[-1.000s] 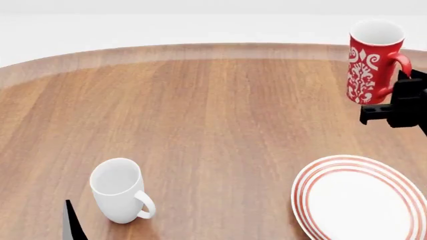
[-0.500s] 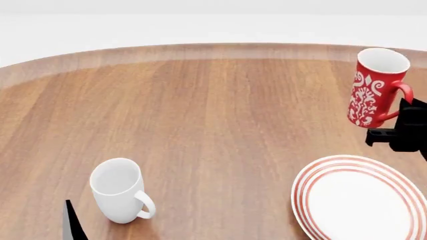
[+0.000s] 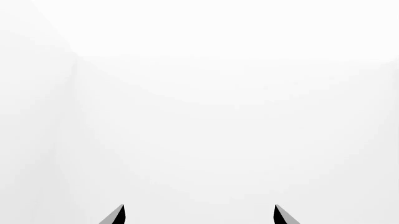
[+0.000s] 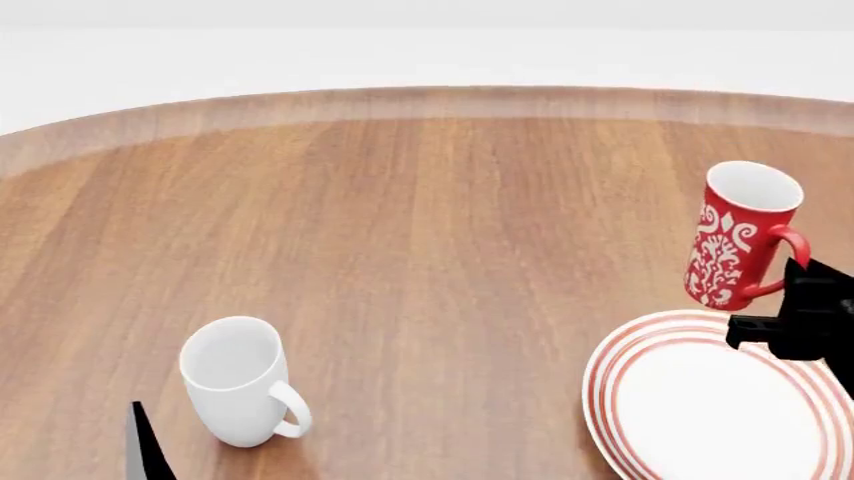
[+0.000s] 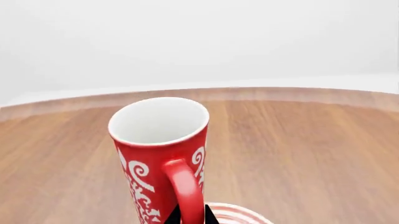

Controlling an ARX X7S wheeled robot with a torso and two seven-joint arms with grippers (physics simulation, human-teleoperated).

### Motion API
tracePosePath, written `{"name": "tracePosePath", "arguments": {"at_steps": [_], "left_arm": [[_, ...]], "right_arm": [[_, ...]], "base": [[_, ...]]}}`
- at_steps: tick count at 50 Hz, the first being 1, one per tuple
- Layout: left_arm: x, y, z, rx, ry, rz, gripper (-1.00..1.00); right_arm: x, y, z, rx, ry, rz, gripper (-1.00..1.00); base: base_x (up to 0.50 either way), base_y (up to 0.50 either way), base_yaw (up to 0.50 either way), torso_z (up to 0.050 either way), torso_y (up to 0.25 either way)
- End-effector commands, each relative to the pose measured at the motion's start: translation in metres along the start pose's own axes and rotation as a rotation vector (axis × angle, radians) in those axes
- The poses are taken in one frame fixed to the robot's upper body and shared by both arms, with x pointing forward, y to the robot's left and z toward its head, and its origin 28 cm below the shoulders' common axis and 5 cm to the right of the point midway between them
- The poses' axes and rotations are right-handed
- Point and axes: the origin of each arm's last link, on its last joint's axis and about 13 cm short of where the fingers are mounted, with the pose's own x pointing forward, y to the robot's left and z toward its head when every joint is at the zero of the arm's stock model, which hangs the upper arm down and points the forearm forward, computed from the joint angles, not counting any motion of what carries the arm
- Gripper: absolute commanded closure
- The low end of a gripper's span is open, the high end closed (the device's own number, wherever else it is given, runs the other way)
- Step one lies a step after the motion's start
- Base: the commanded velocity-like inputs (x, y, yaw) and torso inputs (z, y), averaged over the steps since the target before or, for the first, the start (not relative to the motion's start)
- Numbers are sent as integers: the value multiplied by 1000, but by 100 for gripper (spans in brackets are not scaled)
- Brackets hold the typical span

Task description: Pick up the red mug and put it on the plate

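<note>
Red mug (image 4: 738, 236) bears white swirls, no lettering.

We see the tall slim red mug with white swirls (image 4: 738, 237) held by its loop handle between the closed jaws of our black right gripper (image 4: 790, 322), its body standing above and to the left of them. Directly below and in front of those jaws lies the round white plate with red rings (image 4: 627, 365), on the round wooden table (image 4: 427, 230). The mug hangs over the plate's far edge, slightly tilted. Far to the left of the jaws, the plain white mug (image 4: 240, 380) stands on the table, just beside our left gripper (image 3: 198, 215), whose fingers sit spread apart.
</note>
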Motion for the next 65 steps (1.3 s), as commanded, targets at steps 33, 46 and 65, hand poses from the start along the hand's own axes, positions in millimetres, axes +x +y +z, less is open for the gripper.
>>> {"name": "tracePosePath", "arguments": {"at_steps": [33, 46, 65], "left_arm": [[0, 2, 0, 2, -12, 1, -100], [0, 0, 1, -9, -11, 5, -100], [0, 1, 0, 0, -19, 0, -100]], "right_arm": [[0, -16, -21, 93, 13, -139, 100], [-3, -16, -25, 80, 22, -129, 100], [3, -17, -28, -24, 17, -165, 100]], "base": [[0, 0, 0, 0, 0], [0, 0, 0, 0, 0], [0, 0, 0, 0, -12]]}}
